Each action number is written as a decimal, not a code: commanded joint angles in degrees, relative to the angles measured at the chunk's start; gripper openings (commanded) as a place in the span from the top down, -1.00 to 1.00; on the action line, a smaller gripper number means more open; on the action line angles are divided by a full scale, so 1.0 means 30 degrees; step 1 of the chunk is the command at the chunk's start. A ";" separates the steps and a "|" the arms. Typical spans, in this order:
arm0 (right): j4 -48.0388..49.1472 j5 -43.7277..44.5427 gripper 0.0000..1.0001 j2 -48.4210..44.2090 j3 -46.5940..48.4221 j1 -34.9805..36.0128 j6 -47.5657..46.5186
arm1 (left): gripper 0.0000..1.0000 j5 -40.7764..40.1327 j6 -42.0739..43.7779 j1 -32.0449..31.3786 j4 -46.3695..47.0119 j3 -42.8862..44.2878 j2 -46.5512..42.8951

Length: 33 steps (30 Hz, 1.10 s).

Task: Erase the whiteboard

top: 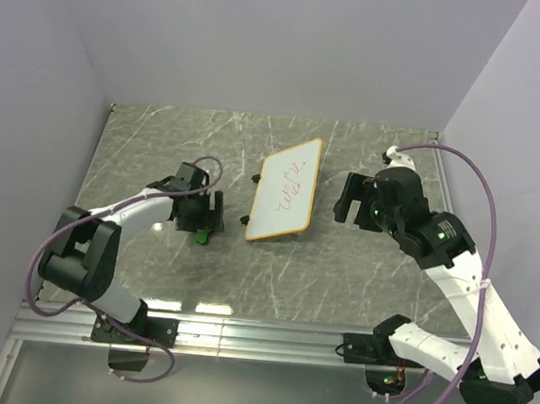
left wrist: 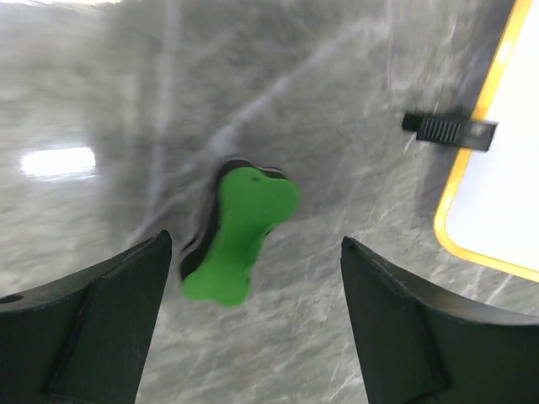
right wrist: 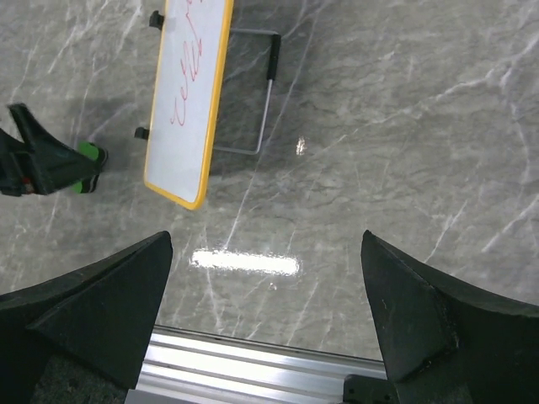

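The whiteboard, white with an orange frame and red scribbles, stands tilted on the marble table's middle. It also shows in the right wrist view and at the right edge of the left wrist view. A green-and-black eraser lies on the table left of the board. My left gripper is open, just above and near the eraser, not touching it. My right gripper is open and empty, held above the table right of the board.
The board's black foot and wire stand stick out from it. A metal rail runs along the table's near edge. White walls close in the left, back and right sides.
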 commanded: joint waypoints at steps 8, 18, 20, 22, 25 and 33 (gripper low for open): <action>-0.0430 0.1263 -0.99 -0.1745 -0.0387 -0.0482 -0.0062 | -0.32 -0.2349 -0.0743 -0.1662 0.0429 0.0039 0.2133; 0.2378 -0.1165 -0.99 -0.1018 -0.1267 -0.0832 -0.0442 | 0.99 -0.2349 -0.1212 -0.1662 0.0166 0.0214 0.2368; 0.3722 -0.2537 -0.99 0.0003 -0.1092 -0.0921 -0.0705 | 0.99 -0.2087 -0.1213 -0.1662 -0.0154 0.0621 0.2251; 0.4430 -0.3305 -0.99 0.0856 -0.0626 -0.1038 -0.0765 | 0.99 -0.2027 -0.1300 -0.1662 -0.0942 0.1613 0.1725; 0.5661 -0.4329 -0.99 0.2672 -0.0010 -0.1330 -0.0795 | 0.99 -0.1678 -0.1417 -0.1662 -0.1882 0.3806 0.0904; 0.6630 -0.5680 -0.84 0.8357 0.2130 -0.2356 -0.0882 | 0.99 0.2625 -0.2441 -0.1895 -0.2853 0.9906 0.2127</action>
